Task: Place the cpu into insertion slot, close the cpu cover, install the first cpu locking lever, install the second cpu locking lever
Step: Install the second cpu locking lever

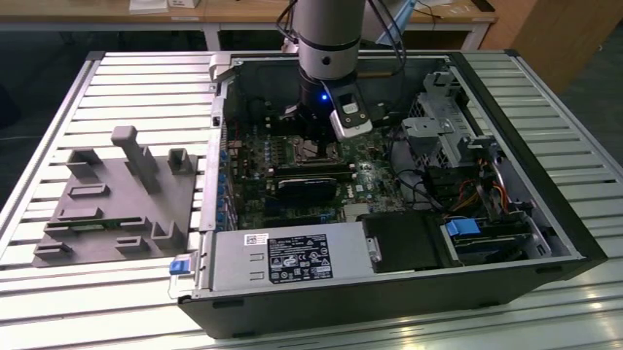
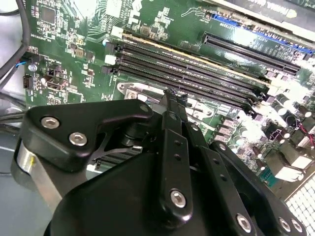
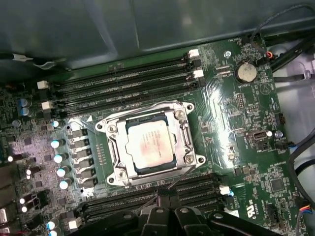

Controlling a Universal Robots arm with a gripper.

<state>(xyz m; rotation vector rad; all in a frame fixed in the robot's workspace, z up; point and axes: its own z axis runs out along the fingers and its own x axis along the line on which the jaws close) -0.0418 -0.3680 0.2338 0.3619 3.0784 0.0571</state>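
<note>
In the first wrist view the cpu (image 3: 149, 145), a dull silver square, lies in the insertion slot, which is hidden beneath it. The cpu cover (image 3: 183, 133), a silver frame, lies flat around the chip. A thin wire lever (image 3: 181, 178) runs slanted off the frame's corner towards my gripper (image 3: 160, 212). Another wire lever (image 3: 123, 110) runs along the opposite side. I cannot tell whether either is latched. In the second wrist view my gripper (image 2: 170, 98) is shut, with nothing seen between its fingers, its tip beside the socket's metal frame (image 2: 134, 91). In the exterior view my gripper (image 1: 317, 143) hangs low over the socket.
Long black memory slots (image 3: 128, 78) flank the socket on two sides. The open computer case (image 1: 545, 219) walls the board in, with a dark expansion card (image 1: 306, 186), power supply (image 1: 287, 259), drive cage (image 1: 443, 135) and cables (image 1: 433, 189). A grey fixture (image 1: 117, 197) lies at the exterior view's left.
</note>
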